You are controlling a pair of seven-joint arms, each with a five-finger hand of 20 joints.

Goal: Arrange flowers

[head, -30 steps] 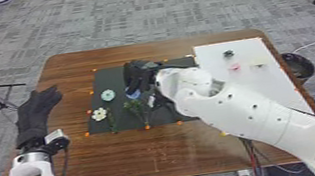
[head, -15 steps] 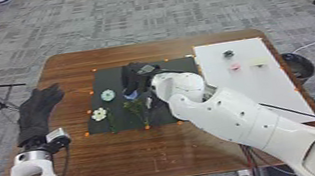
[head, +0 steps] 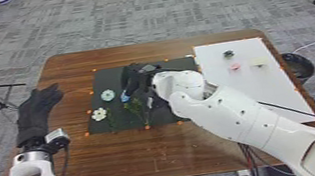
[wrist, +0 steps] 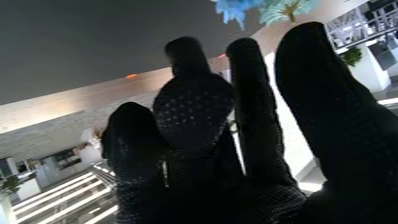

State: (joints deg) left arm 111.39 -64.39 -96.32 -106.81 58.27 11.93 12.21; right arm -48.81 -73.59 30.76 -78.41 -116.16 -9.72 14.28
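Observation:
Over the dark mat (head: 119, 124) my right hand (head: 137, 76) stands beside a blue flower (head: 125, 97), its fingers extended. A pale teal flower (head: 107, 95) and a white flower (head: 99, 115) lie on the mat's left part, with green stems (head: 132, 107) near them. My left hand (head: 39, 111) is held off the table's left edge, fingers straight. In the right wrist view the glove of my right hand (wrist: 204, 110) has its fingers straight, with the blue flower (wrist: 235, 10) and the teal flower (wrist: 286, 9) beyond the fingertips.
A white board (head: 256, 81) on the right of the brown table (head: 146, 153) carries a dark green item (head: 229, 54), a pink one (head: 234, 66) and a pale yellow one (head: 259, 61). A black bin (head: 298, 66) stands past the right edge.
My right hand has shifted slightly over the mat, and more of the blue flower's left side shows beside it. My left hand has kept still.

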